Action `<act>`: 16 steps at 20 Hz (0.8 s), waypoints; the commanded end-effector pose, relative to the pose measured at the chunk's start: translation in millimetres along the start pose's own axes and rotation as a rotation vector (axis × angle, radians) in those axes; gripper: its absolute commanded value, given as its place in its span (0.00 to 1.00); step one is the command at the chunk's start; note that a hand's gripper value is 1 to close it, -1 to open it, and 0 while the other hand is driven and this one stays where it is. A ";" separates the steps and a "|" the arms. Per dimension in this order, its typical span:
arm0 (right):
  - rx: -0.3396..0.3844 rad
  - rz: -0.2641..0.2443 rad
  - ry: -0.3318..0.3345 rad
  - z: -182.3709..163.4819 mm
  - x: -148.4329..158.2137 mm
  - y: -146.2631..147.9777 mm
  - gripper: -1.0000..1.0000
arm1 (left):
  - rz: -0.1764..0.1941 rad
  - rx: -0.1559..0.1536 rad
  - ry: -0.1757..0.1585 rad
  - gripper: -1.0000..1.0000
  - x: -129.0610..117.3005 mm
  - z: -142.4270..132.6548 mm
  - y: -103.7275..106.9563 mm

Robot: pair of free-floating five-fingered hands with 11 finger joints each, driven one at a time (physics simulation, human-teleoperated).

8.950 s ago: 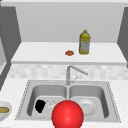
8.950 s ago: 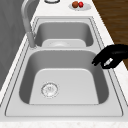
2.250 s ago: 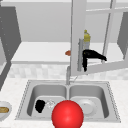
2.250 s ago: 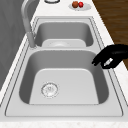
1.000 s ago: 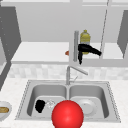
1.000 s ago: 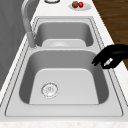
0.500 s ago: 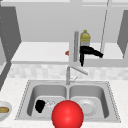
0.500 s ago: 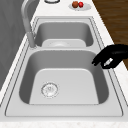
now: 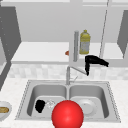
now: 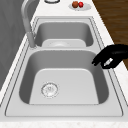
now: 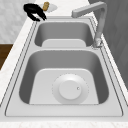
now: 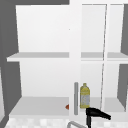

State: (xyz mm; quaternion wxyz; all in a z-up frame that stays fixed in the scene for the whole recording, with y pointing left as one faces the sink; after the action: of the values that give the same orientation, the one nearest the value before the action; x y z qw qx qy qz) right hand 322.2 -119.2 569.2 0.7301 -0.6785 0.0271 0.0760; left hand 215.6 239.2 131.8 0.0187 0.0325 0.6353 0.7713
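Bottle (image 9: 85, 42) upright on the lower cabinet shelf, just right of the grey door handle (image 9: 76, 46). Right hand (image 9: 96, 61) just below and to its right, apart from it, fingers drooping loosely and grasping nothing, tips close above the faucet (image 9: 75, 70) spout. Could clip the spout or tip the bottle with a careless sweep. Left hand (image 9: 40, 105) at the left basin's near wall, fingers curled on nothing. Hard to make out: small reddish thing (image 9: 66, 53) half hidden behind the door edge. Red ball (image 9: 67, 115) covers the sink's front rim and part of the plate (image 9: 86, 106).
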 end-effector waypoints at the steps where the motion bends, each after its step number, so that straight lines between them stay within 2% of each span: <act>1: 0.005 0.051 -0.046 -16.4 -10.7 26.5 0.00 | 0.000 0.000 0.000 0.50 0.0 0.0 0.0; 9: -0.005 0.044 -0.088 -30.1 -13.1 66.7 0.00 | 0.000 0.000 0.000 0.50 0.0 0.0 0.0; 16: -0.018 0.045 -0.176 -30.6 -12.7 92.9 0.00 | 0.000 0.000 0.000 0.50 0.0 0.0 0.0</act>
State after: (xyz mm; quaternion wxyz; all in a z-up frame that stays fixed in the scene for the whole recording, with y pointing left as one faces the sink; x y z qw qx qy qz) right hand 297.5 -144.3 487.1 0.7303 -0.6731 -0.0059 0.1166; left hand 215.6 239.2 131.8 0.0187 0.0325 0.6353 0.7713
